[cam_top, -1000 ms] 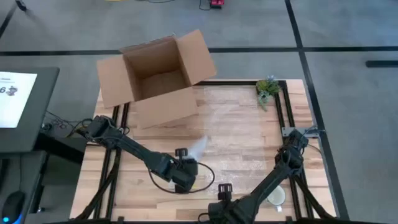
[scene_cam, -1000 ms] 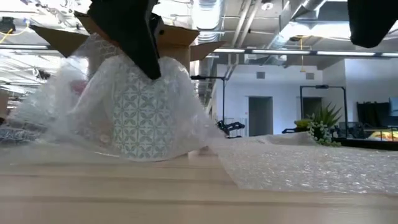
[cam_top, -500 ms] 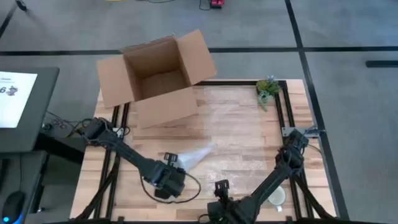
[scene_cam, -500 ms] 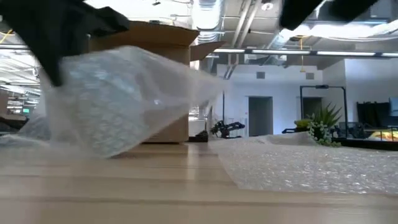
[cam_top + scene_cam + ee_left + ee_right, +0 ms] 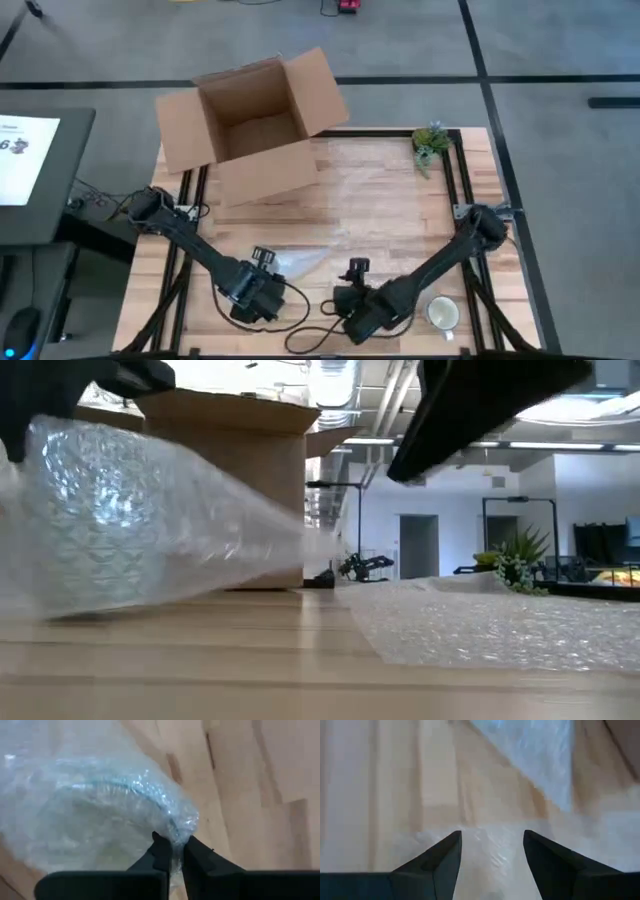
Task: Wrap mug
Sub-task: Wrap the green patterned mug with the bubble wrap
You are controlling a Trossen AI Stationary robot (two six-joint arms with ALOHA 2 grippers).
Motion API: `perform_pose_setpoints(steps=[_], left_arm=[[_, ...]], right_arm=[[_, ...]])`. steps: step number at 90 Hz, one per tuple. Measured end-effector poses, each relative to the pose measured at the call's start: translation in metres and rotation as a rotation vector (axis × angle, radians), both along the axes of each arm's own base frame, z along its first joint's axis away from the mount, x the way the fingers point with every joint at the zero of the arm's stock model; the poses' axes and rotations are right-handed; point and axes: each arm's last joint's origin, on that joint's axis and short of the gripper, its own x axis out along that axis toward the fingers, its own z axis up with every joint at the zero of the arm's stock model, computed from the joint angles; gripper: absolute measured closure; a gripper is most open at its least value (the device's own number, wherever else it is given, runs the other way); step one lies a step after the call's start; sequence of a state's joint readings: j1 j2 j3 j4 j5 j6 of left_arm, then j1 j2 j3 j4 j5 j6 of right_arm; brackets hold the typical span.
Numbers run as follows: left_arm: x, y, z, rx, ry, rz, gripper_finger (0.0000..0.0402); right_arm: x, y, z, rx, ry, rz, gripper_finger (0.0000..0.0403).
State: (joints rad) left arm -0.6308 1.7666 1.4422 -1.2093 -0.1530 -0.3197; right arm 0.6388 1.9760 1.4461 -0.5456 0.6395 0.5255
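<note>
The mug shows as a patterned shape inside a bundle of clear bubble wrap (image 5: 110, 520), near the table's front left. The bundle (image 5: 295, 262) lies tilted, its underside on the wood, and its loose tail (image 5: 290, 550) trails toward the table's right. My left gripper (image 5: 174, 851) is shut on the wrap and shows above the bundle in the low view (image 5: 60, 390). My right gripper (image 5: 492, 836) stands open to the right of the bundle (image 5: 355, 285), over a flat bubble wrap sheet (image 5: 490, 855), touching nothing. My left gripper pinches a gathered fold of bubble wrap (image 5: 175, 832) between its two fingers, right beside the mug's rim (image 5: 125, 787), which shows through the wrap. The fingers come from above. The bundle sits tilted below them, its underside on the table.
An open cardboard box (image 5: 255, 125) stands at the far left of the table. A small plant (image 5: 430, 145) sits at the far right corner. A white mug (image 5: 443, 314) stands near the front right. A flat bubble wrap sheet (image 5: 480, 625) covers the table's middle and right.
My left gripper has moved toward the table's near left, drawing the wrapped mug with it. The bundle stood more upright and now lies tipped over, its tail drawn out toward the right. My right gripper has moved toward the far edge, closer to the bundle.
</note>
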Motion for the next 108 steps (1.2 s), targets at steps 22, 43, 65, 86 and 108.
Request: perform_pose_setpoints(steps=[22, 43, 65, 86, 108], left_arm=[[0.002, -0.002, 0.003, -0.015, -0.038, -0.021, 0.0362], [0.001, -0.001, 0.011, -0.016, -0.047, -0.018, 0.0297], [0.001, -0.002, 0.036, -0.015, -0.056, 0.026, 0.028], [-0.033, -0.01, 0.05, 0.088, 0.052, 0.202, 0.0279], [-0.069, -0.04, 0.027, 0.167, -0.012, 0.224, 0.0306]], right_arm=[[-0.005, -0.019, -0.034, 0.18, -0.216, -0.05, 0.0201], [-0.001, -0.041, -0.049, 0.242, -0.211, -0.181, 0.0201], [0.009, -0.055, -0.049, 0.272, -0.156, -0.119, 0.0201], [0.019, -0.072, -0.064, 0.202, -0.131, -0.159, 0.0201], [0.03, -0.082, -0.087, 0.213, -0.089, -0.126, 0.0213]])
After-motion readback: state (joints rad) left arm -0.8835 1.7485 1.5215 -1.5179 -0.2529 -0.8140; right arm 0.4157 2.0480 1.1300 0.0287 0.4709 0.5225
